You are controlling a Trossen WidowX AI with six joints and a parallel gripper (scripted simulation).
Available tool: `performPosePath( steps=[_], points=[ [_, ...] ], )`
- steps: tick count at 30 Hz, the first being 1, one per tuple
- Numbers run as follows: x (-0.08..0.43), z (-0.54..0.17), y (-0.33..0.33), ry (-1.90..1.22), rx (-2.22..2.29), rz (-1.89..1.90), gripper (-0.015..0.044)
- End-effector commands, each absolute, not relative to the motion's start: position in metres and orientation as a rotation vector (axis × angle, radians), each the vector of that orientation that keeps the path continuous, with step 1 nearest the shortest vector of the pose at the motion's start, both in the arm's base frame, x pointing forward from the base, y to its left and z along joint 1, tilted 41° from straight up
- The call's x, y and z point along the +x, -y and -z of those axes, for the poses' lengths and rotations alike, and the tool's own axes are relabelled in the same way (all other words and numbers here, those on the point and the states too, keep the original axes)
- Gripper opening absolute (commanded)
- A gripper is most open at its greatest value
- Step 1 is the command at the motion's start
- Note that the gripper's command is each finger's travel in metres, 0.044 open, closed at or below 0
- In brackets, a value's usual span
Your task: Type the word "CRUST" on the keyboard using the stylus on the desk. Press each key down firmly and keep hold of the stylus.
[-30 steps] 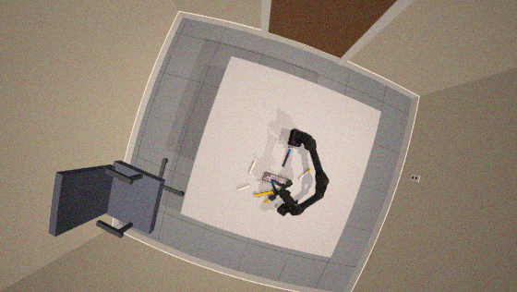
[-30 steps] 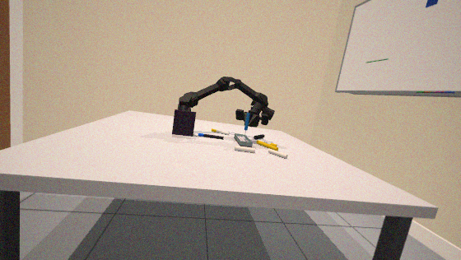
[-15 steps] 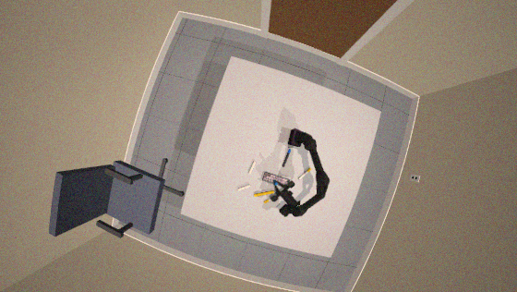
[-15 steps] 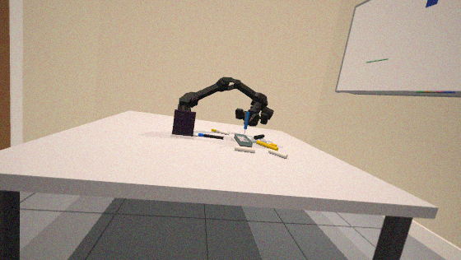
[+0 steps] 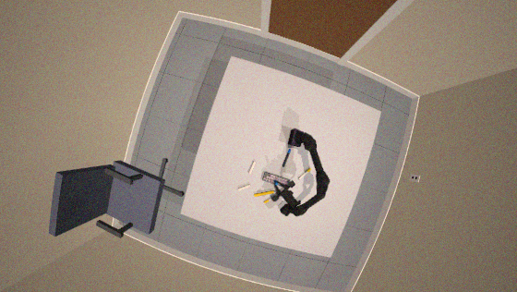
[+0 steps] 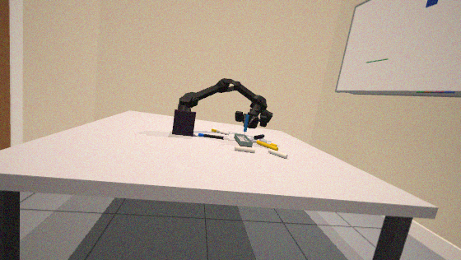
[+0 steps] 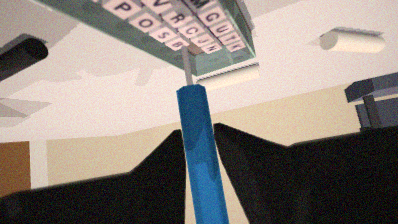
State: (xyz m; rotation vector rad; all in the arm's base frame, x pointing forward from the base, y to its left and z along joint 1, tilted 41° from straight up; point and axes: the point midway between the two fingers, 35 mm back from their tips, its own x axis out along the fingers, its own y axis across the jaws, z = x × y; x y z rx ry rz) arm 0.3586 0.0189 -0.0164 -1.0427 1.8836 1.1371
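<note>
A small grey-green keyboard (image 5: 276, 177) (image 6: 244, 141) (image 7: 150, 37) with white letter keys lies on the white desk (image 5: 277, 92) (image 6: 123, 164). My gripper (image 5: 280, 192) (image 6: 251, 119) (image 7: 198, 133) is shut on the blue stylus (image 5: 277, 187) (image 6: 245, 122) (image 7: 196, 120) and holds it upright over the keyboard. In the wrist view the stylus's thin grey tip (image 7: 187, 65) reaches the keys at the keyboard's near edge, at the end of the row that reads P, O, S, B. I cannot tell which key it touches.
Around the keyboard lie a yellow pen (image 5: 263, 193) (image 6: 267, 145), a blue-and-black pen (image 5: 286, 157) (image 6: 210, 136) (image 7: 22, 55), white cylinders (image 5: 251, 167) (image 5: 244, 187) (image 6: 244, 150) (image 6: 277, 154) (image 7: 350, 41) and a small black cylinder (image 6: 258, 136). The arm's dark base block (image 6: 183, 122) stands behind them.
</note>
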Motion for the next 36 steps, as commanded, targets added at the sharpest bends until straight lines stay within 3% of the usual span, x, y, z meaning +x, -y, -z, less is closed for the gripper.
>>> performPosePath(
  steps=[1, 2, 5, 36],
  points=[
    [0.3575, 0.0197, -0.0202, -1.889, -1.035, -1.138, 0.0000],
    [0.3575, 0.0197, -0.0202, -1.889, -1.035, -1.138, 0.0000],
    [0.3568, 0.0216, -0.0214, -1.888, -1.035, -1.138, 0.0079],
    [0.3557, 0.0293, -0.0280, -1.888, -1.035, -1.138, 0.0081]
  ],
)
